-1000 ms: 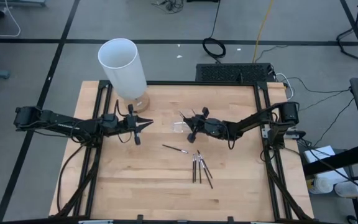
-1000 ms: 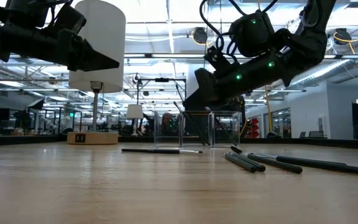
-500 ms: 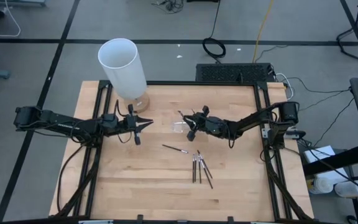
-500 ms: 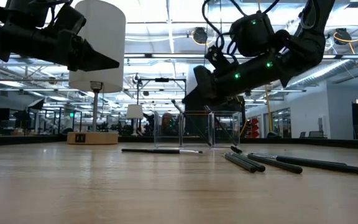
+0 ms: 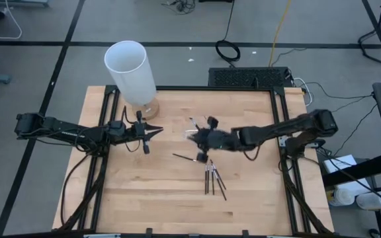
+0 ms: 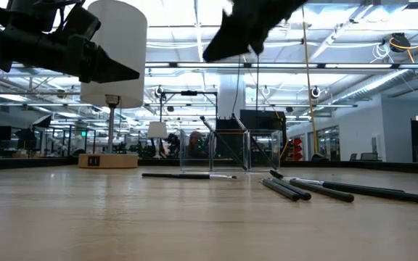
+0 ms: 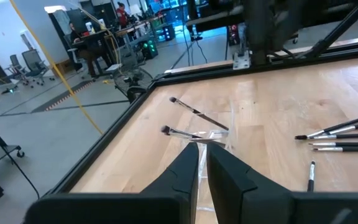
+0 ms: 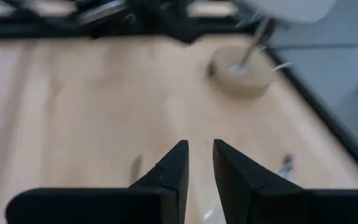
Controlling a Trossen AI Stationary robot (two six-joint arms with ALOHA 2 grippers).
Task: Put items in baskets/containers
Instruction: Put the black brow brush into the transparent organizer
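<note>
Left gripper hanging above the bench, just beside the wooden base of the tall white cylinder, fingers nearly closed, empty. Clear tray well to the cylinder's right, two brushes leaning in it. Right gripper raised over that tray, blurred, fingers slightly apart, gripping nothing. One loose brush lying farther from the cylinder than the tray. Four more brushes bunched beyond that.

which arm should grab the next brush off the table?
Probably right. The right pincer hangs empty near the loose brushes and the clear tray; the left pincer waits farther off by the white cylinder.
</note>
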